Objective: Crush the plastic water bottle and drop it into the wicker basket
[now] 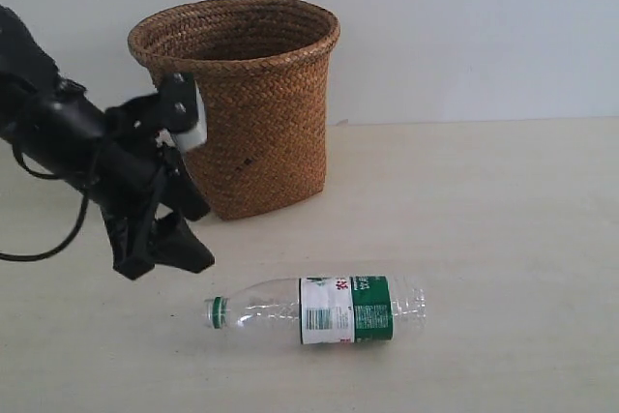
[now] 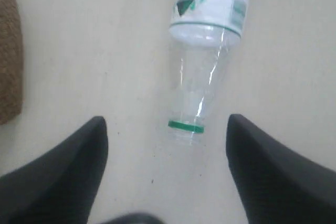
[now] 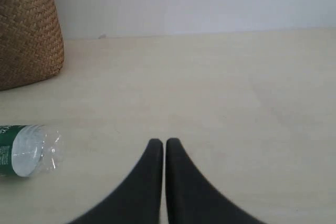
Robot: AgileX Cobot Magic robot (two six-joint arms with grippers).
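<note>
Nearest the exterior camera, the plastic water bottle [image 1: 319,309] lies on its side close to the front edge of the counter [image 1: 503,220]. It looks uncrushed as far as I can judge. Its long axis runs along that edge, with the green cap [image 1: 219,312] toward the left edge. My left gripper [image 1: 198,235] hangs just off the cap end, raised and toward the back-left corner, and the wicker basket [image 1: 271,132] stands behind it nearer the back edge. The right arm is out of this shot. From the left wrist I see the jaws spread wide and empty, with the cap pointing into the gap between them, so the bottle's axis lines up with my approach rather than crossing it. From the right wrist, the right gripper [image 3: 165,142] is pressed together on nothing, and only the bottle's base shows off to one side. I judge the left arm the nearer.
</note>
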